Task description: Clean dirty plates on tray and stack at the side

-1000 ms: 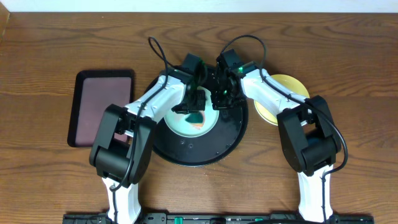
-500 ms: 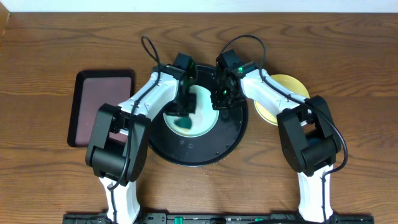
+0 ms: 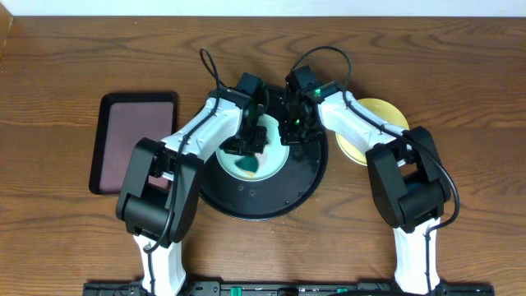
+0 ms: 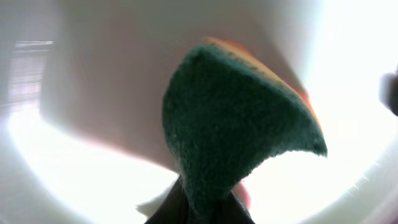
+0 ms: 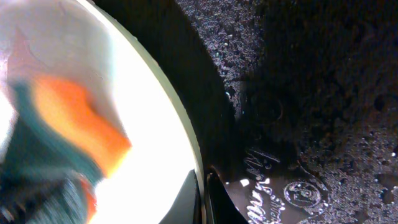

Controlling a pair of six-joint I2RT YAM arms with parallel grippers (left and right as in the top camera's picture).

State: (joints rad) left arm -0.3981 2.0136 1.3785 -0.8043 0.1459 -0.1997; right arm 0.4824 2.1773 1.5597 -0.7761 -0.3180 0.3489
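Observation:
A pale mint-blue plate lies on the round black tray. My left gripper is shut on a green and orange sponge and presses it on the plate. My right gripper is shut on the plate's right rim, with the sponge blurred at the left of its view and the wet tray at the right. A pale yellow plate lies on the table right of the tray, partly under my right arm. Whether another plate lies under it cannot be told.
A rectangular dark maroon tray lies on the wooden table left of the black tray. Both arms cross over the black tray's back half.
My left gripper with the sponge has swept left and then back right across the mint plate. My right gripper has kept its hold on the plate's rim.

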